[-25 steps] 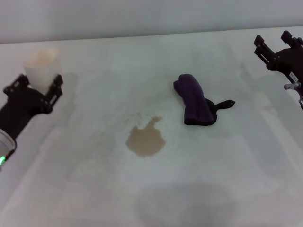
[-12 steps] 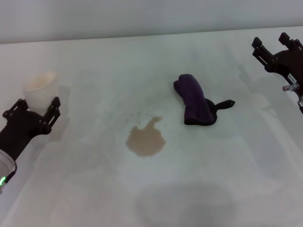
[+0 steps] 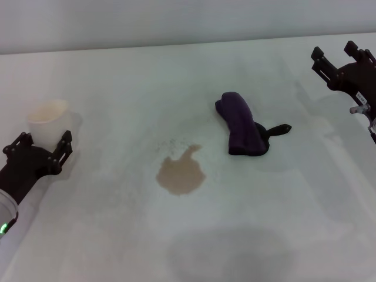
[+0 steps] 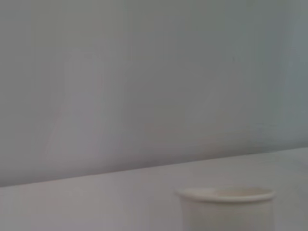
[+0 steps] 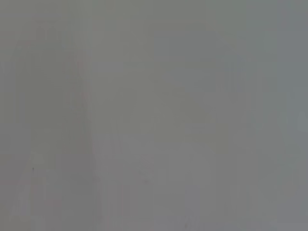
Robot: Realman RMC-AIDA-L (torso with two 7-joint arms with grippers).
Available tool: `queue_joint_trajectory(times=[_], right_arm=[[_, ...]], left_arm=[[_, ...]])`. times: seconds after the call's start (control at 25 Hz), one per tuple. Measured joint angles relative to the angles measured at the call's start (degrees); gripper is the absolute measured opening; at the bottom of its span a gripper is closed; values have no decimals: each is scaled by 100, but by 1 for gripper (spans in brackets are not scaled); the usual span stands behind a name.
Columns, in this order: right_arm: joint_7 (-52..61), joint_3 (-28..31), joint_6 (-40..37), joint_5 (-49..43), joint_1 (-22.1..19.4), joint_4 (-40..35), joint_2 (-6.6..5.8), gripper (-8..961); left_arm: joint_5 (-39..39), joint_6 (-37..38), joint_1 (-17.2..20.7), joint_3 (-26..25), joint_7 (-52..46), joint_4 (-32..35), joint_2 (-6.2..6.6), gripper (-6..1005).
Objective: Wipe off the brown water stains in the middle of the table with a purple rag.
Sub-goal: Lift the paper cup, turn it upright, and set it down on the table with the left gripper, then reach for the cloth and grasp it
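Observation:
The brown water stains point(image 3: 181, 173) form a tan puddle with a small tail near the middle of the white table point(image 3: 176, 82). The purple rag point(image 3: 241, 124) lies bunched just right of and behind the puddle, its thin dark loop point(image 3: 277, 130) pointing right. My left gripper point(image 3: 40, 141) holds a white paper cup at the left edge. My right gripper point(image 3: 339, 57) is open and empty at the far right, above the table, well right of the rag.
The white paper cup stands at the table's left side, and its rim also shows in the left wrist view point(image 4: 226, 195). A grey wall runs behind the table's far edge. The right wrist view shows only plain grey.
My left gripper has drawn back toward me, bringing the cup with it. My right gripper has shifted slightly left. The rag and the puddle have not moved.

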Motion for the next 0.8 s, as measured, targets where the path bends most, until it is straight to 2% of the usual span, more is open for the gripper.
queue_joint_trajectory(times=[0.4, 0.64, 0.8], right_arm=[[-2, -3, 129, 0, 1, 0, 0, 829], [-2, -11, 132, 1, 8, 17, 0, 829], [-1, -11, 133, 1, 9, 55, 0, 829]], left_arm=[[-1, -3, 43, 1, -41, -100, -9, 623], [-24, 30, 71, 2, -69, -258, -9, 809], [-1, 301, 146, 1, -137, -482, -8, 876]])
